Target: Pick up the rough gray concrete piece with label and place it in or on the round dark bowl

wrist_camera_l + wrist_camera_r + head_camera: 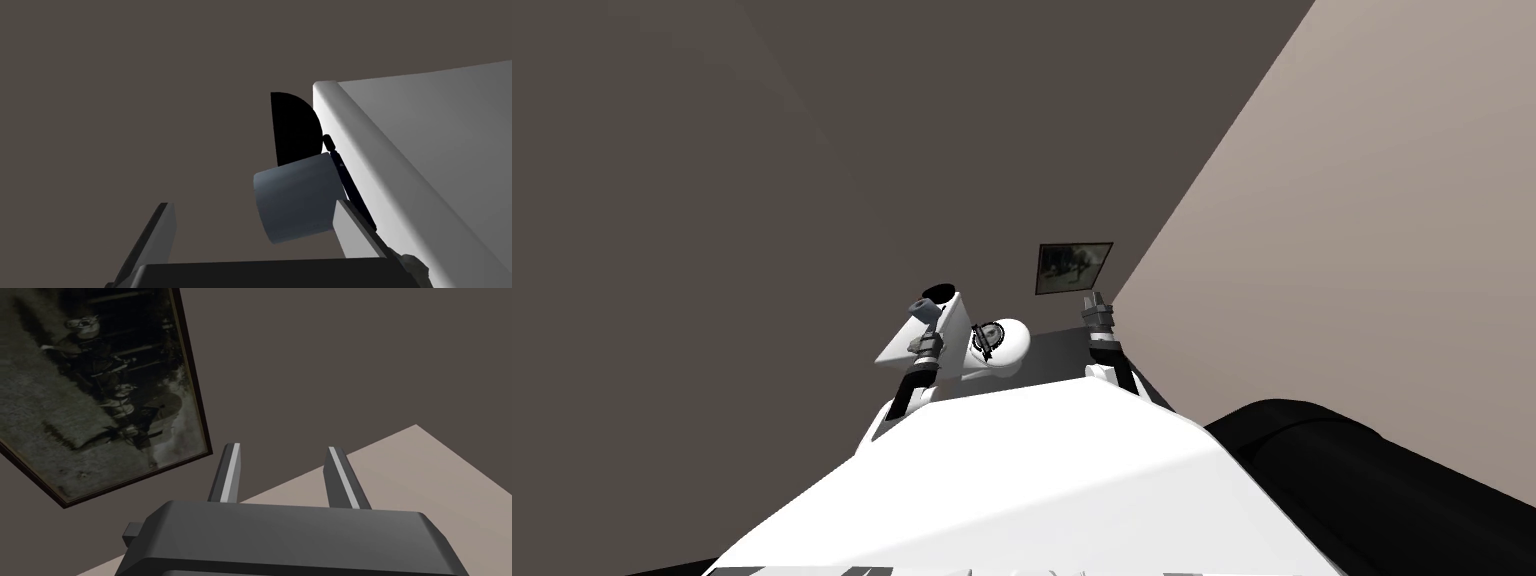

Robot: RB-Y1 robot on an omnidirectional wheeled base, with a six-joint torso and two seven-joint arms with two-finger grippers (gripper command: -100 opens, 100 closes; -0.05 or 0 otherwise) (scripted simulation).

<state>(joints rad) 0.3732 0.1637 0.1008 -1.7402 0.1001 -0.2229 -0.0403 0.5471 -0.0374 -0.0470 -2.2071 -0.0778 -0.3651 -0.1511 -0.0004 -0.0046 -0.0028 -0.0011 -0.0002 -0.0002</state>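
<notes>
The grey piece [295, 197] is a blue-grey, drum-shaped block with no label showing. It lies close against one finger [352, 227] of my left gripper [255, 204]; the other finger stands well apart from it, so the gripper is open. Just beyond the piece is the round dark bowl [295, 130], seen as a black half disc beside a white block [425, 150]. In the head view the piece [925, 308] sits at the tip of my left gripper [925, 328], right below the bowl [939, 292]. My right gripper [283, 453] is open with nothing in it and is raised at the right [1095, 305].
A thin dark blue stick [345, 180] lies between the piece and the white block. A white rounded object with a dark dial [999, 342] rests on a dark tabletop [1052, 355]. A large black shape [1392, 480] lies at the lower right. Two walls meet behind.
</notes>
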